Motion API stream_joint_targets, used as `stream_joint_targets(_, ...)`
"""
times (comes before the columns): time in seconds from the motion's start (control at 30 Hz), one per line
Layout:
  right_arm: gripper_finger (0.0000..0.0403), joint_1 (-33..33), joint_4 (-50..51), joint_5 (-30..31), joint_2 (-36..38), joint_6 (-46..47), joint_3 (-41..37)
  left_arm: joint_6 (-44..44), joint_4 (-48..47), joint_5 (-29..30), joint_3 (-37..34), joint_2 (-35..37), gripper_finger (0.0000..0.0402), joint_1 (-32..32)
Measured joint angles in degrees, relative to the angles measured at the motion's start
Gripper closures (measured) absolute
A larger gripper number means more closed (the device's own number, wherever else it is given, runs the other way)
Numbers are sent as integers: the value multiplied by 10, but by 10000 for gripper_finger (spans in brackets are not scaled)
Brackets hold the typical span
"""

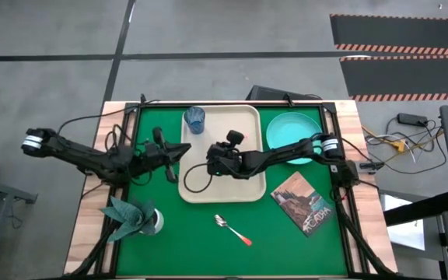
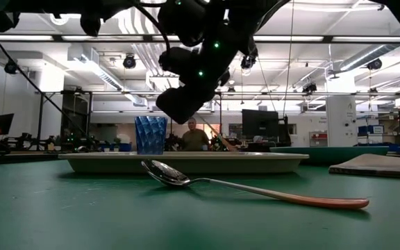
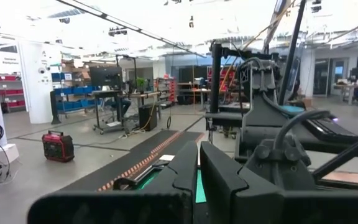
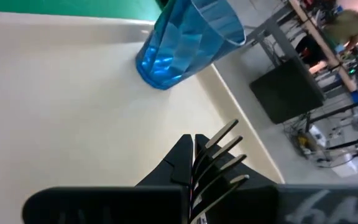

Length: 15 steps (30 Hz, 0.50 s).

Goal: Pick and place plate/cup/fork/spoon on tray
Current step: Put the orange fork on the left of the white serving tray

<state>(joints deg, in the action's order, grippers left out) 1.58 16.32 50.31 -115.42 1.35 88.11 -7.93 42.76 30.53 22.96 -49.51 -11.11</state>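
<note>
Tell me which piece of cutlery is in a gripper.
The fork: the right gripper is shut on it above the tray. The spoon lies loose on the green mat.

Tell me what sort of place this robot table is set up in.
Probably a large workshop or robotics lab: a bare concrete floor with hazard-striped mats, open ceiling ducts and lights, shelving with blue bins, and workbenches with monitors behind the table.

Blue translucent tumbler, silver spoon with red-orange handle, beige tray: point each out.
Blue translucent tumbler point(image 1: 194, 120), high view, on its rim.
Silver spoon with red-orange handle point(image 2: 167, 174), low view, on its bowl.
Beige tray point(image 1: 243, 192), high view, on its raised rim.
</note>
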Motion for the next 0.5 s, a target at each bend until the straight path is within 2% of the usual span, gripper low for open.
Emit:
stream_joint_targets(0.13,394,0,4,-42,0,24,-1,1,-25,0,-1,29,398,-1)
stream_joint_targets(0.3,394,0,9,-131,0,47,-1,0,-33,0,-2,37,398,-1)
stream_joint_targets(0.5,393,0,18,-144,0,62,-2,0,-32,0,-2,29,398,-1)
